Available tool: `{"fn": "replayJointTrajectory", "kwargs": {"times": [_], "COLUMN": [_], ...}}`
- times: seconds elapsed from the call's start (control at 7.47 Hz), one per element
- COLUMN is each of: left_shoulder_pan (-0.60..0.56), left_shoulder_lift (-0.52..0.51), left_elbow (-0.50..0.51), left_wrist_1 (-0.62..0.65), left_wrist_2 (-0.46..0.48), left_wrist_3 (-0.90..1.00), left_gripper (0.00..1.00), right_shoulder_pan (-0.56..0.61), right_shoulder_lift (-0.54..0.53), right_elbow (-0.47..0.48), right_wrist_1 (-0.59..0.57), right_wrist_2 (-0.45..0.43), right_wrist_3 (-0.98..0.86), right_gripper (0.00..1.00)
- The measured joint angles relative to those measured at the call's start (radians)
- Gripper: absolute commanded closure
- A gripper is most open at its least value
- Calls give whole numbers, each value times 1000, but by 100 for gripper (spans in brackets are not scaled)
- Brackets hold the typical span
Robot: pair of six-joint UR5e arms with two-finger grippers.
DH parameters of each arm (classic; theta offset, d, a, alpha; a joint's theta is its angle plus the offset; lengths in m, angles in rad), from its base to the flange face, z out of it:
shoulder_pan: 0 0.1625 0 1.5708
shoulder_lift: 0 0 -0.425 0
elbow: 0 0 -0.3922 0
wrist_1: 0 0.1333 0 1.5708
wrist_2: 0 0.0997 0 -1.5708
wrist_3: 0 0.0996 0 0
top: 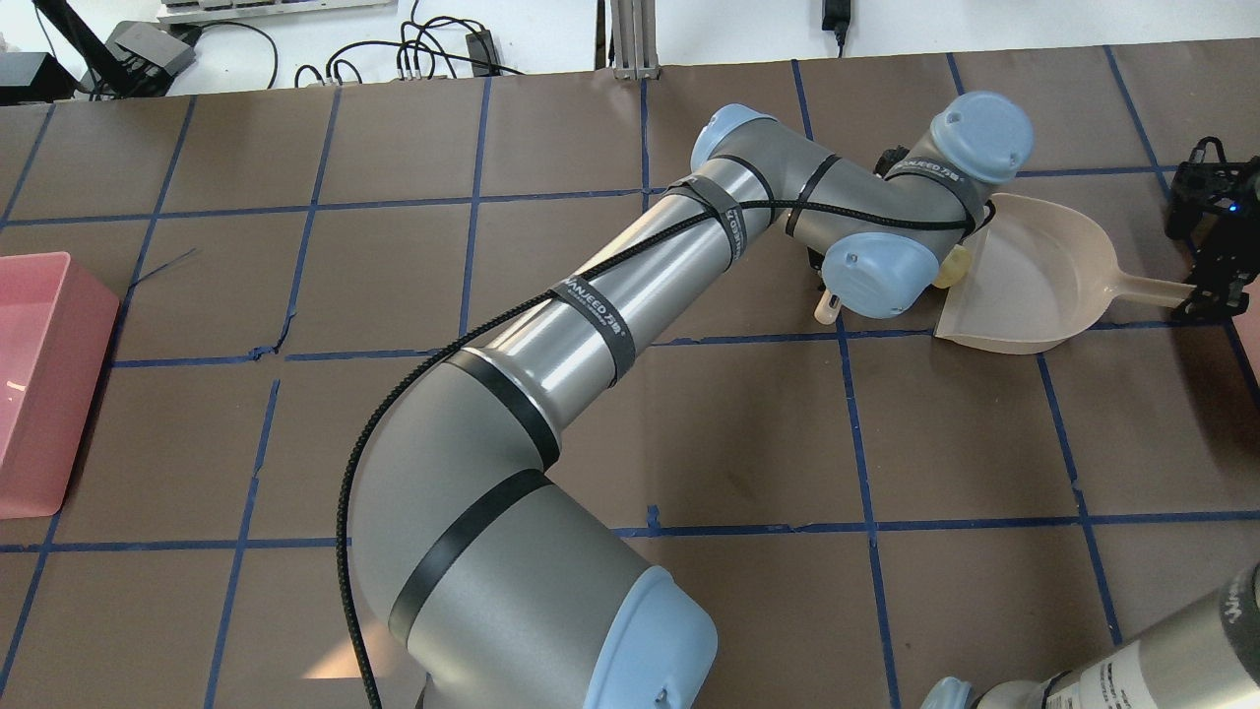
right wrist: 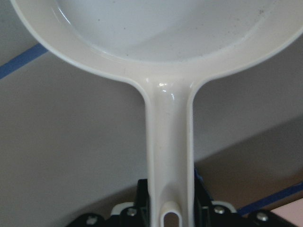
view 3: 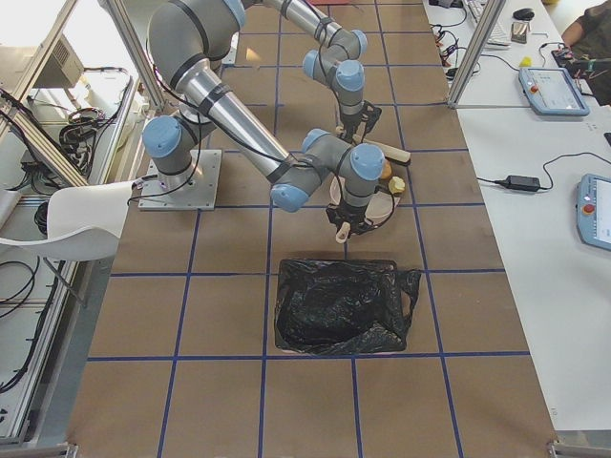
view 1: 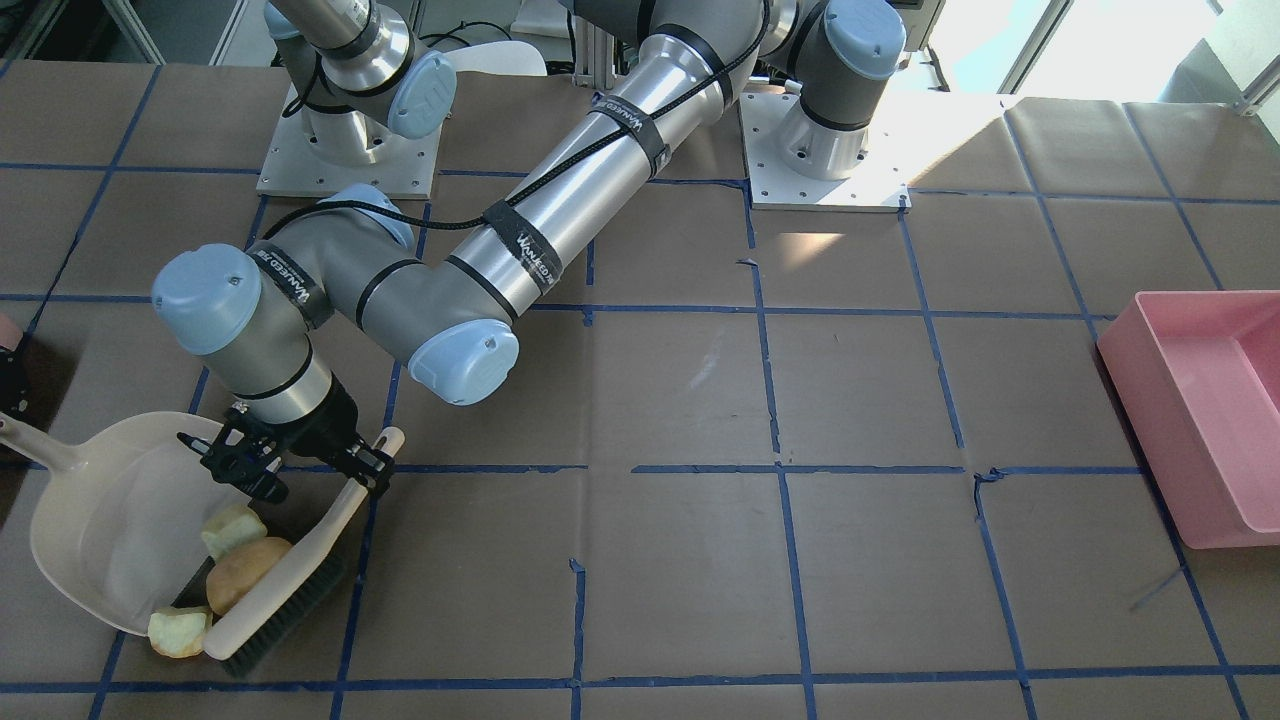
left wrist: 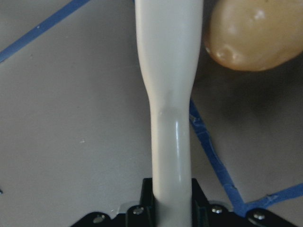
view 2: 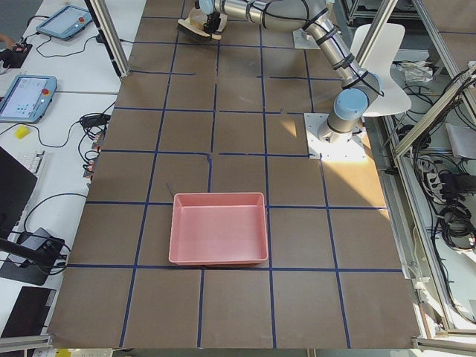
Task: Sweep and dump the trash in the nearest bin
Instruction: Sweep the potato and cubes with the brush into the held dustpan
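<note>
Okay, left gripper (view 1: 366, 466): clamped on the brush handle; the left wrist view shows the handle pinched between both fingers. The arm reaches across to the robot's right end of the table.
Right gripper (top: 1203, 295): closed around the end of the dustpan handle; the right wrist view shows the handle held tight between the fingers.
Brush (view 1: 296, 578): cream back, dark bristles. It is tilted, with the head down on the table at the pan's open mouth and the handle rising up to the left gripper.
Dustpan (view 1: 95, 525): cream, tilted, its handle held up off the table, with its mouth facing the brush.
Orange-tan lump (view 1: 246, 574): at the pan's lip, touching the back of the brush.
Upper yellow-green chunk (view 1: 232, 527): just beside the orange-tan lump, on the pan's edge.
Lower yellow-green chunk (view 1: 178, 632): at the corner of the pan's lip, just beside the brush tip; can't tell if it is on the pan or on the table.
Bin (top: 1253, 347): pale pink, lined with the black bag, near the right gripper.
Black bag (view 3: 339, 305): crumpled, near the dustpan in the right side view.
Pink tub (view 1: 1150, 420): at the opposite end of the table, well apart from the trash.
Table (view 1: 680, 400): brown cover with a blue tape grid.
</note>
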Motion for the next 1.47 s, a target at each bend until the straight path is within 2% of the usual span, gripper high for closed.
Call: {"fn": "replayJointTrajectory", "kwargs": {"times": [0.4, 0.94, 1.21, 1.47], "left_shoulder_pan": [-122, -199, -132, -60], "left_shoulder_lift": [5, 53, 62, 37], "left_elbow": [11, 1, 12, 41], "left_wrist_1": [3, 11, 14, 15], "left_wrist_2": [-67, -63, -24, 126], "left_wrist_3": [7, -89, -101, 18], "left_gripper": [99, 100, 100, 100], "right_shoulder_pan": [3, 3, 2, 3], "right_shoulder_lift": [20, 26, 27, 28], "right_elbow": [-17, -24, -24, -25], "right_wrist_1": [-1, 0, -1, -1], "right_wrist_2": [2, 4, 3, 4], "right_wrist_3": [-18, -30, -38, -40], "right_gripper": [75, 75, 75, 75]}}
